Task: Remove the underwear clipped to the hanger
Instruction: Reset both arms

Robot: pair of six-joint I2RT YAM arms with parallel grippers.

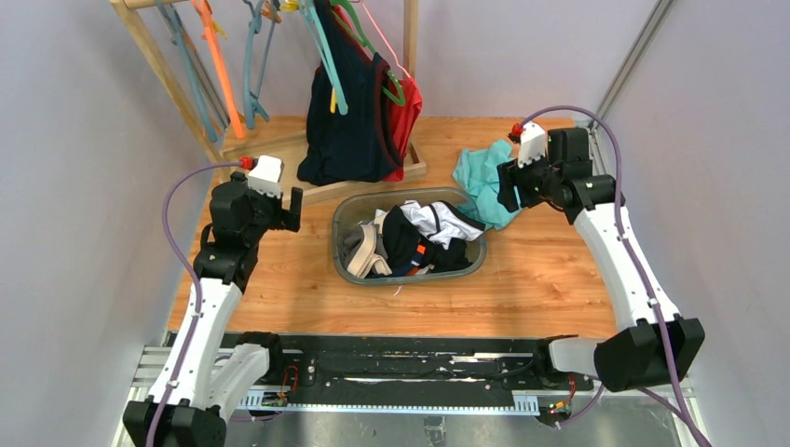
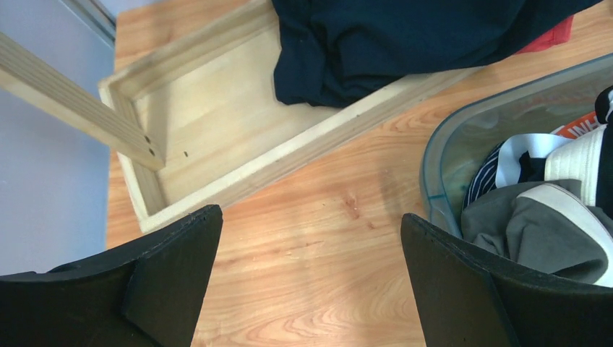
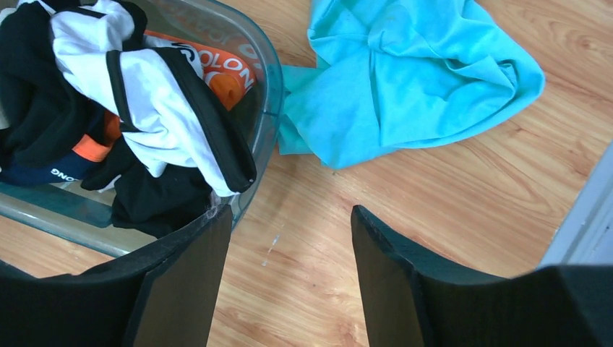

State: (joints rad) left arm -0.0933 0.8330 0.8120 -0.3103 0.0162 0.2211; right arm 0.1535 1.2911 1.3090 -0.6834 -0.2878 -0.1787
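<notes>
The underwear (image 1: 410, 237) lies heaped in a clear plastic tub (image 1: 343, 212) at the table's middle: a white-grey brief (image 3: 155, 94), a black one (image 3: 32, 101) and a grey one with a beige waistband (image 2: 538, 224). Several plastic hangers (image 1: 250, 65) hang on the wooden rack at the back; none of them shows underwear clipped to it. My left gripper (image 1: 293, 209) (image 2: 311, 214) hovers open over bare wood left of the tub. On the tub's right side my right gripper (image 1: 508, 186) (image 3: 291, 210) is open and empty, its left finger (image 3: 195, 267) at the rim.
A navy tank top (image 1: 349, 121) with red trim hangs on the rack and pools into the rack's wooden base frame (image 2: 217, 123). A teal cloth (image 3: 405, 72) lies crumpled on the table right of the tub. Grey walls close in on both sides.
</notes>
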